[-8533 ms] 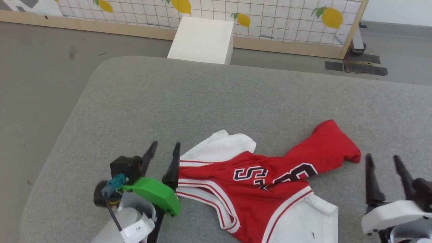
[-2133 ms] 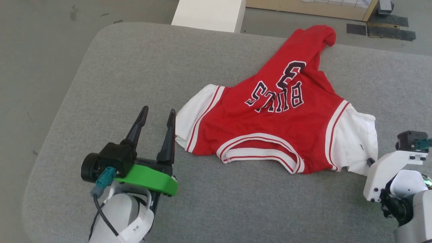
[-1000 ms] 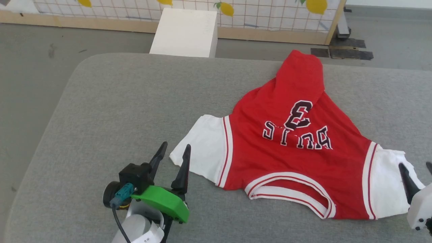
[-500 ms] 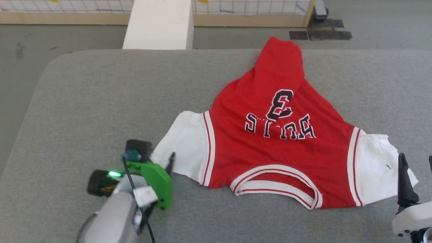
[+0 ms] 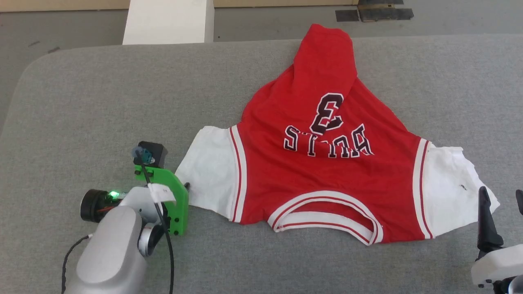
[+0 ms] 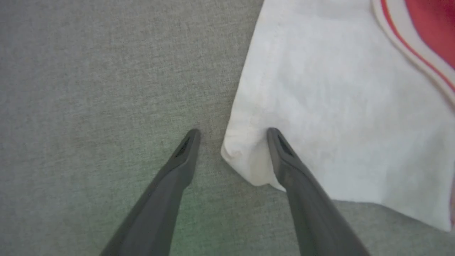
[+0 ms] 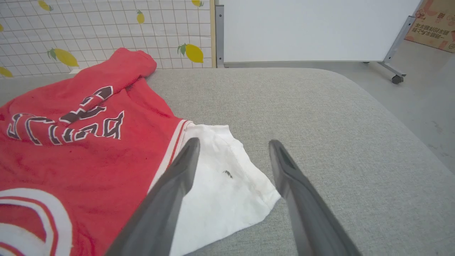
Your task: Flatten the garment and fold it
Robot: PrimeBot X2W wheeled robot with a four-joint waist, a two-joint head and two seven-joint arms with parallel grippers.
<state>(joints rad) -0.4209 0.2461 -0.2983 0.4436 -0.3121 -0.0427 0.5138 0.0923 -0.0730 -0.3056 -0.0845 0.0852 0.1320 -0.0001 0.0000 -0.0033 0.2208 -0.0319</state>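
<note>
The garment (image 5: 327, 175) lies print-up on the grey table, collar toward me, white sleeves out to both sides. Its red body narrows into a bunched strip (image 5: 327, 53) at the far edge. My left gripper (image 5: 184, 188) slants down at the near corner of the left sleeve (image 5: 206, 167). In the left wrist view this gripper (image 6: 233, 132) is open, one finger on bare table and the other over the white sleeve (image 6: 320, 106). Held up over the right sleeve (image 5: 449, 183), my right gripper (image 5: 501, 192) stands open; its fingers (image 7: 233, 141) frame the sleeve's outer corner (image 7: 227, 192) without touching.
The padded grey table (image 5: 102, 102) has rounded corners and floor beyond its left and far edges. A white box (image 5: 167, 20) stands past the far edge. Beyond the table are a lemon-print screen (image 7: 106, 28) and a white board (image 7: 312, 28).
The garment went from a crumpled heap to lying spread, print up. In the last second my left gripper tipped down over the left sleeve's corner; the head camera tilted downward.
</note>
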